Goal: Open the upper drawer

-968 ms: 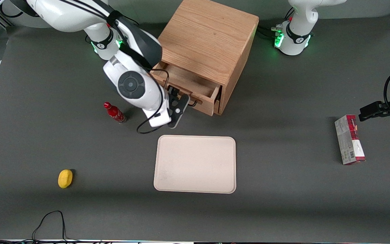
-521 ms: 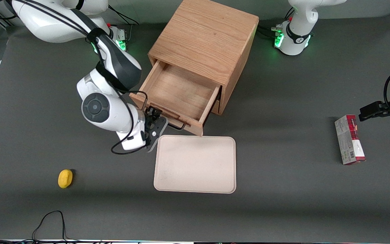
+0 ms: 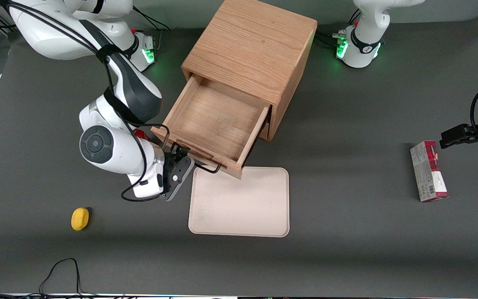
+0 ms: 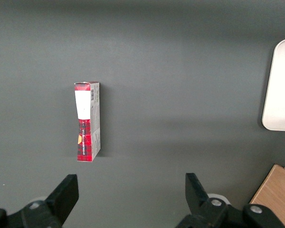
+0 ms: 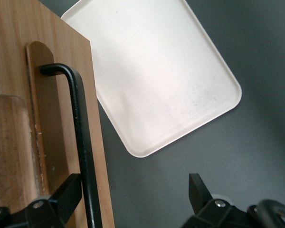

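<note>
The upper drawer [image 3: 214, 120] stands pulled far out of the cabinet [image 3: 251, 50], its front over the tray [image 3: 241, 203] corner. The gripper [image 3: 179, 160] sits at the drawer's black handle [image 5: 80, 142], fingers spread apart around the bar. The drawer's long axis points toward the front camera and the working arm's end.

The upper drawer [image 3: 214, 124] has been drawn farther out of the cabinet [image 3: 251, 54], toward the front camera, and now overlaps the tray [image 3: 243, 207]. The gripper [image 3: 181, 160], spread about the handle [image 3: 189, 153], has moved with it.
</note>
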### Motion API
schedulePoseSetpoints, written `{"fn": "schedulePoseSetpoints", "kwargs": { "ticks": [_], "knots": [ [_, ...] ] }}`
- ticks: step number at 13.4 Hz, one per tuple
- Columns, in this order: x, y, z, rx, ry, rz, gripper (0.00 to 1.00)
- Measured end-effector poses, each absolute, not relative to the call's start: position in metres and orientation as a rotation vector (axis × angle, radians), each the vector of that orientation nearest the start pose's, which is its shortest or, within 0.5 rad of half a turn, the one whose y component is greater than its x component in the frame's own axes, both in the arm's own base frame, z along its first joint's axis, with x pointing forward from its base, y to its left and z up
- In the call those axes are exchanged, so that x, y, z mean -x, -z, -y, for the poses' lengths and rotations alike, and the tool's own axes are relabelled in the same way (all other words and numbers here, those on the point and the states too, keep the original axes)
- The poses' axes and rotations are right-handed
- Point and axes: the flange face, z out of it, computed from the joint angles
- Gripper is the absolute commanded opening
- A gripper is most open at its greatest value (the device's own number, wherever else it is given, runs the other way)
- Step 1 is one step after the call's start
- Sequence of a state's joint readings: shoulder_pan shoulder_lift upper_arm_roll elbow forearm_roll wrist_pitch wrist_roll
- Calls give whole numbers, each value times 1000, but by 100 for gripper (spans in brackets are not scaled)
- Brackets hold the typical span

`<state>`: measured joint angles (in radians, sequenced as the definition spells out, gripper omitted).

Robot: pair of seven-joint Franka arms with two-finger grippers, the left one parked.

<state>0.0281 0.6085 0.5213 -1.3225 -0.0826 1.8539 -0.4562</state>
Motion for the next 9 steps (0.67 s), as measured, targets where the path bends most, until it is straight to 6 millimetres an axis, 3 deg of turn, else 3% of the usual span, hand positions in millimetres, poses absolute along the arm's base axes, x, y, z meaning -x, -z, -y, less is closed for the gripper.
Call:
{"fn": "schedulePoseSetpoints", "kwargs": {
  "ticks": [3, 5, 7, 9],
  "knots": [
    [-659, -432, -285, 2653, 43, 1366, 100],
    [-667, -464, -274, 2683, 98, 1355, 100],
    [-672, -499, -245, 2725, 115, 1236, 100],
    [-670, -536, -191, 2828, 93, 1043, 100]
  ]
}}
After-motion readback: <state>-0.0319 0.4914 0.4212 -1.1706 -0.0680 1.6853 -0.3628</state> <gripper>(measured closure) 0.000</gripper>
